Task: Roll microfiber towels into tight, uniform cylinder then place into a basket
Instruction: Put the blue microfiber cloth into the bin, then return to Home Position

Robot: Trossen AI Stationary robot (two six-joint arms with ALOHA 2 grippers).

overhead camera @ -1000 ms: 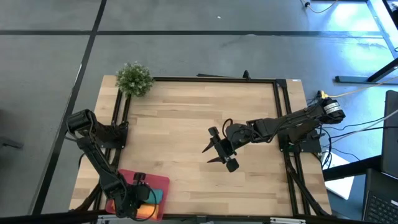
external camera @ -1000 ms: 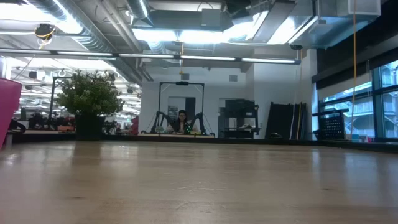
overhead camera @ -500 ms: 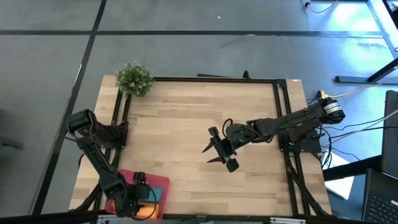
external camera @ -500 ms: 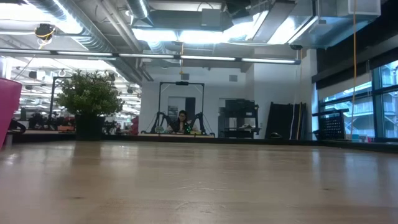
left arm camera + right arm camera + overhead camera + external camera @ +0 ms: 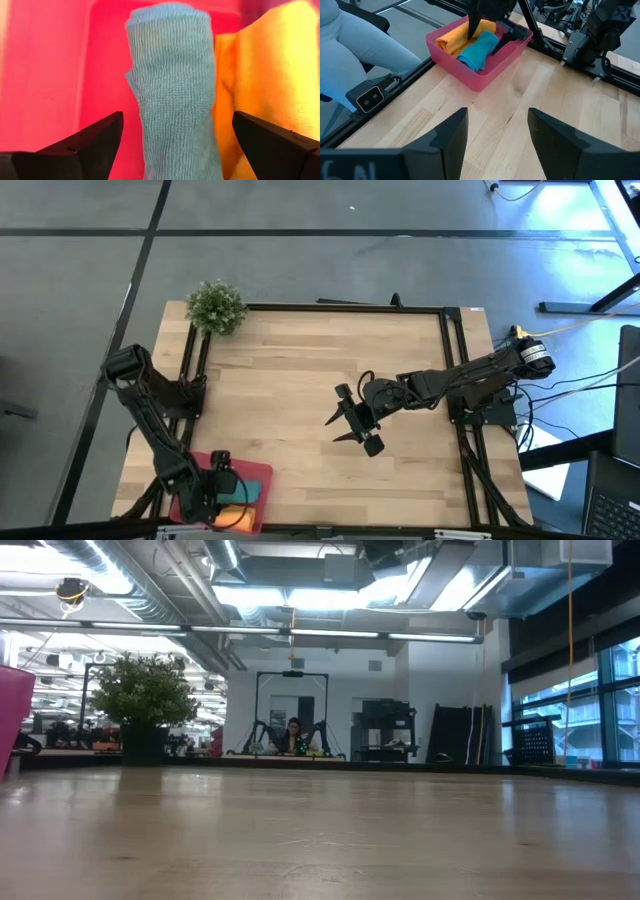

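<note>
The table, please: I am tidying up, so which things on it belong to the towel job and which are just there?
Part of the job:
- rolled teal microfiber towel, in the basket
- orange microfiber towel, beside it
- pink-red plastic basket
- open left gripper, over the teal towel

Just there:
- small green potted plant
- right gripper, open mid-table

Rolled towels [image 5: 477,51] inside pink basket [image 5: 485,75]
</note>
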